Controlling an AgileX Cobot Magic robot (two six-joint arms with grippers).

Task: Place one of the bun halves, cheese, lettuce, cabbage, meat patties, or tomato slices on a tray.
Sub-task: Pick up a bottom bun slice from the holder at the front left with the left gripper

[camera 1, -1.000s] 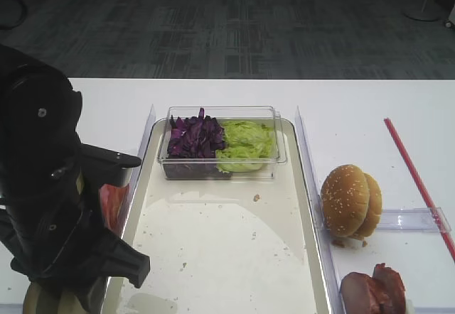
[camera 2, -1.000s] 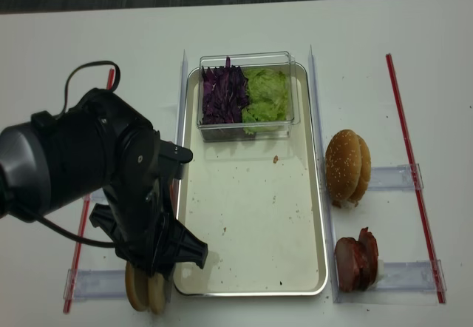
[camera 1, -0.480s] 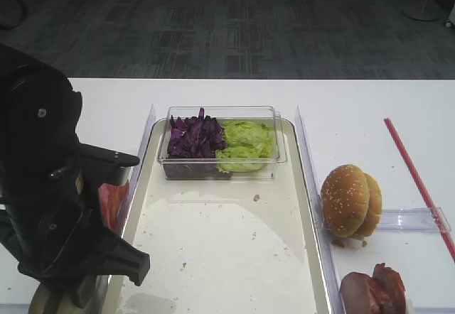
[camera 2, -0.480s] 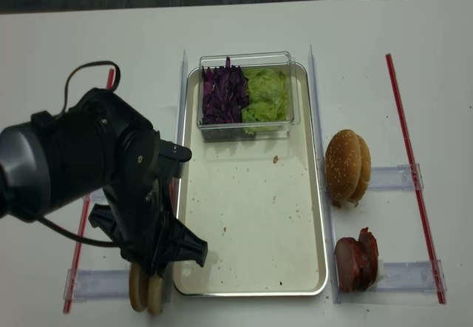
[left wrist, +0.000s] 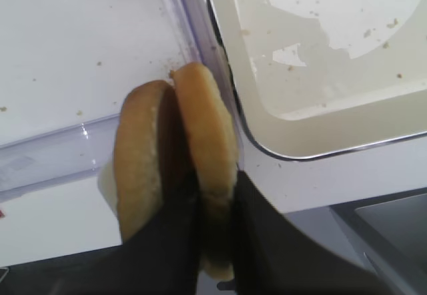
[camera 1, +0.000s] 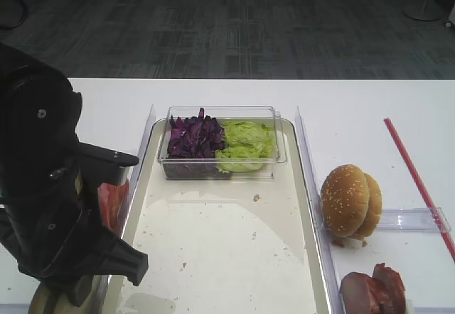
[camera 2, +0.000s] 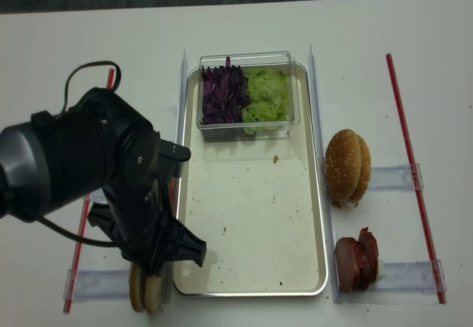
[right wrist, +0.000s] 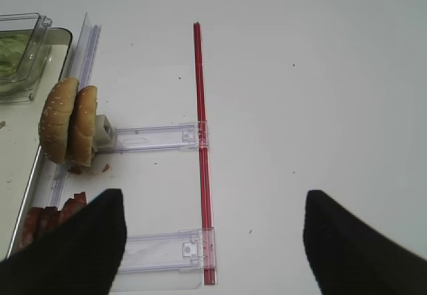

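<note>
In the left wrist view, the left gripper (left wrist: 215,238) is clamping its dark fingers on one of two pale, tan-crusted round bun halves (left wrist: 208,168) standing on edge side by side at the lower centre of the frame, just outside the corner of the long silver metal tray (left wrist: 320,128). From overhead this pair is sitting at the lower left, under the black arm. Bread like this is probably light, soft and easily crushed, so a gentle pinch across the flat faces near the middle, as the fingers are now doing, seems wiser than gripping the crumbly rim. The neighbouring half is touching it and may drag along. The right gripper (right wrist: 213,241) is hanging with its fingers spread apart over bare white table (right wrist: 320,95).
</note>
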